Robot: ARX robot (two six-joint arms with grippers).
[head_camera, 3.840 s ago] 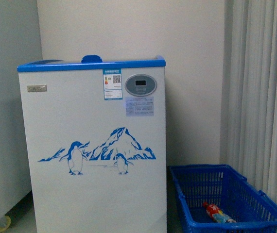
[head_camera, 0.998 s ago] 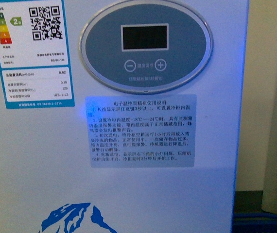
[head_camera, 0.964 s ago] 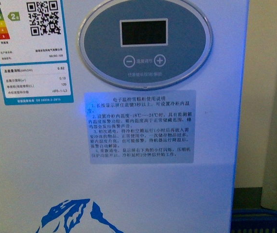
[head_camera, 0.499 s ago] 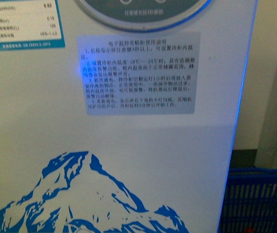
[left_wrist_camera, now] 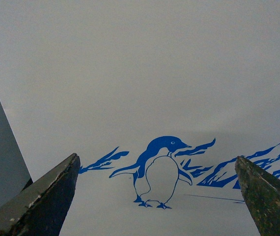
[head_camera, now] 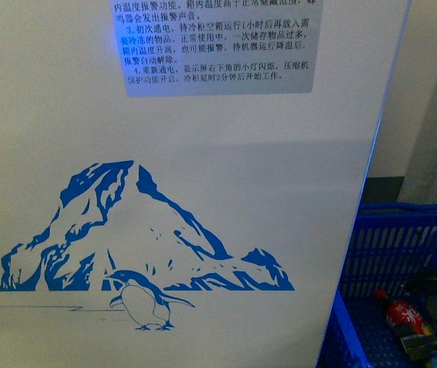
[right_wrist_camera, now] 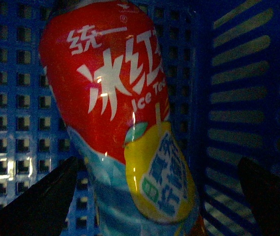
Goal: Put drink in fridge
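A: Where does the right claw (right_wrist_camera: pixel 158 162) stand?

B: Spread wide, holding nothing. The iced tea bottle (right_wrist_camera: pixel 115 113) lies straight ahead of it on the floor of the blue basket (right_wrist_camera: pixel 22 98). Its labelled body sits between the two fingers' lines, and I see no contact yet.

A: So the step in hand is the pick-up?

B: I judge so. The fingers should come down either side of the label and close on the thick middle, not the neck. Round plastic may roll or slip, and one basket wall is near.

A: And the left claw (left_wrist_camera: pixel 155 158)?

B: Also wide open and empty. It faces the front of the fridge (left_wrist_camera: pixel 130 73), with a printed penguin (left_wrist_camera: pixel 157 169) framed between its fingers.

A: What differs from half a second ago?

B: The front view sits lower. Then it showed the whole instruction sticker (head_camera: pixel 218 46) and only the mountain's upper part. Now only the sticker's last lines remain, the full mountain picture (head_camera: pixel 126 230) shows, and the bottle appears in the basket beside the fridge.
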